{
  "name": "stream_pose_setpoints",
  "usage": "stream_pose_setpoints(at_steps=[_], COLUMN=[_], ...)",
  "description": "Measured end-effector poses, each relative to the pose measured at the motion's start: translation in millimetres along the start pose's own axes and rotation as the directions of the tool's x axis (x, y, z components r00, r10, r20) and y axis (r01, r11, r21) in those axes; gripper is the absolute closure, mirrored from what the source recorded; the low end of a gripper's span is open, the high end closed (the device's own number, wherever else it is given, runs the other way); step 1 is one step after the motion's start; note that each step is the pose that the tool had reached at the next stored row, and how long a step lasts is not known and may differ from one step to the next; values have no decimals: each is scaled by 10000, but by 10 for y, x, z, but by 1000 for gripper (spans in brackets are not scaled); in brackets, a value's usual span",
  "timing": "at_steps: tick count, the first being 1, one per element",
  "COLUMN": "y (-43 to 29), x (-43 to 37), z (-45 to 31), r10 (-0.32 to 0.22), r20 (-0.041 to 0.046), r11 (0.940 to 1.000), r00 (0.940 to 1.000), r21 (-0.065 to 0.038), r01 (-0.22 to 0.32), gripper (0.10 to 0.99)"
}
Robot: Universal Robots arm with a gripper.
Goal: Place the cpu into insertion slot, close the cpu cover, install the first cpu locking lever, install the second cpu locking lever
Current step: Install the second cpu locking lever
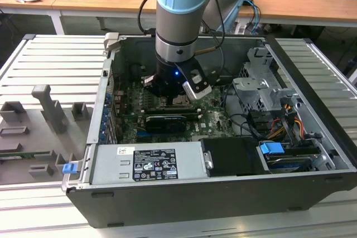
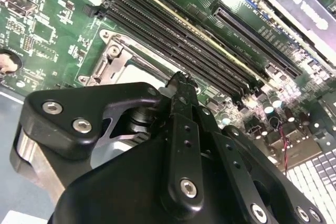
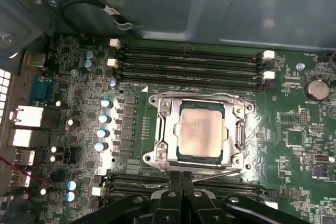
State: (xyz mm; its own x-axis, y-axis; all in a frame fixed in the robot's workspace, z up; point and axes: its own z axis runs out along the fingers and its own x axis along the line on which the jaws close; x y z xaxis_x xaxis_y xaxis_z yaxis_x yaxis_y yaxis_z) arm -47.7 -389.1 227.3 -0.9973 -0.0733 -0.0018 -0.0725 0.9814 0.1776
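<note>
Capacitors, small silver-blue cylinders (image 3: 104, 117), are lining the green circuit board's left; beside them your pale silvery square cpu (image 3: 200, 130) is sitting in the grey-rimmed insertion slot (image 3: 157, 124), the cover closed around it, so it is already seated. Your black pincer (image 3: 181, 179), clenched and empty, is hovering at the slot's edge.
</note>
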Motion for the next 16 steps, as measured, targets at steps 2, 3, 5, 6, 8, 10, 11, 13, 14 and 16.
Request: stream_pose_setpoints(at_steps=[2, 3, 5, 6, 8, 10, 11, 13, 14, 16], y=[-3, -3, -4, -4, -5, -5, -5, -6, -6, -7], x=[3, 3, 4, 4, 4, 4, 4, 4, 4, 4], z=[4, 4, 6, 7, 9, 11, 11, 13, 14, 21], r10=[1, 1, 1, 2, 2, 2, 1, 1, 1, 1], r20=[0, -1, 0, 0, 1, 2, 2, 2, 1, 2], r11=[10000, 10000, 10000, 10000, 10000, 10000, 10000, 10000, 10000, 10000], r00=[10000, 10000, 10000, 10000, 10000, 10000, 10000, 10000, 10000, 10000], r21=[-3, -2, -7, -10, -15, -25, -27, -28, -28, -30], r01=[-1, -1, -1, -2, -2, -2, -1, -1, -1, -1], gripper=[980, 980, 980, 980, 980, 980, 980, 980, 980, 980])
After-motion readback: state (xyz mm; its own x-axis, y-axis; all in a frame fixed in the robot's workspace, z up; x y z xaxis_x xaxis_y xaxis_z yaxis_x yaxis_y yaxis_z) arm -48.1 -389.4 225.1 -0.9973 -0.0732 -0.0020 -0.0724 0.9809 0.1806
